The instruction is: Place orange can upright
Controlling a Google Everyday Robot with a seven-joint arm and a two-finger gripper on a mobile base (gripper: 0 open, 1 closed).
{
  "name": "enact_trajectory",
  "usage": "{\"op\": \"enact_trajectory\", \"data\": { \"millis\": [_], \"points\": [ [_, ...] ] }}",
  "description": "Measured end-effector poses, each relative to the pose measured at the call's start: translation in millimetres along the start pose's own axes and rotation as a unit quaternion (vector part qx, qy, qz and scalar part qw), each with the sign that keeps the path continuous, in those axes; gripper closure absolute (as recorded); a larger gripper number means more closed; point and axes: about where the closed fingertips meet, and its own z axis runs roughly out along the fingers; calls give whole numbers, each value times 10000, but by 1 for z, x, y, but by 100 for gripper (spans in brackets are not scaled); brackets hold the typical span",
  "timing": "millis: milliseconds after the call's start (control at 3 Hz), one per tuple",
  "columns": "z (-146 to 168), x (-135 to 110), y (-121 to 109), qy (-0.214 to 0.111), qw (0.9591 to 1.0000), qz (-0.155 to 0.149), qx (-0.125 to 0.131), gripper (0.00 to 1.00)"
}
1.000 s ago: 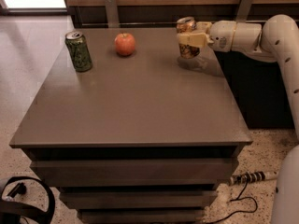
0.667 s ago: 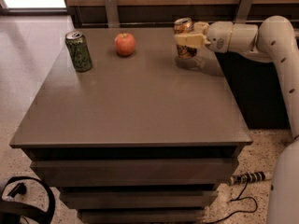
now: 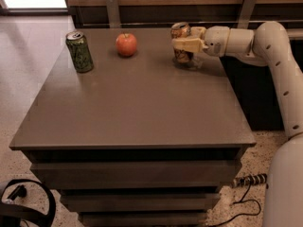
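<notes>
The orange can (image 3: 181, 31) stands upright near the back right of the grey table (image 3: 132, 103), its silver top showing. My gripper (image 3: 185, 44) reaches in from the right on the white arm and is closed around the can's body, with a cream finger (image 3: 187, 45) across its front. The can's lower part sits at or just above the table top; I cannot tell if it touches.
A green can with dark markings (image 3: 79, 51) stands upright at the back left. A red apple (image 3: 126, 44) sits at the back middle, left of the orange can. A wooden wall with metal brackets runs behind the table. Cables lie on the floor at right.
The gripper with the orange can has shifted slightly to the left along the back of the table. The green can and apple have not moved.
</notes>
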Motion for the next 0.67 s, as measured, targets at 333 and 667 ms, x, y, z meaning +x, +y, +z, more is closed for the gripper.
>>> {"op": "enact_trajectory", "data": {
  "millis": [333, 667],
  "points": [
    [1, 5, 0, -136, 9999, -36, -54, 100],
    [0, 11, -3, -250, 9997, -23, -69, 100]
  ]
}}
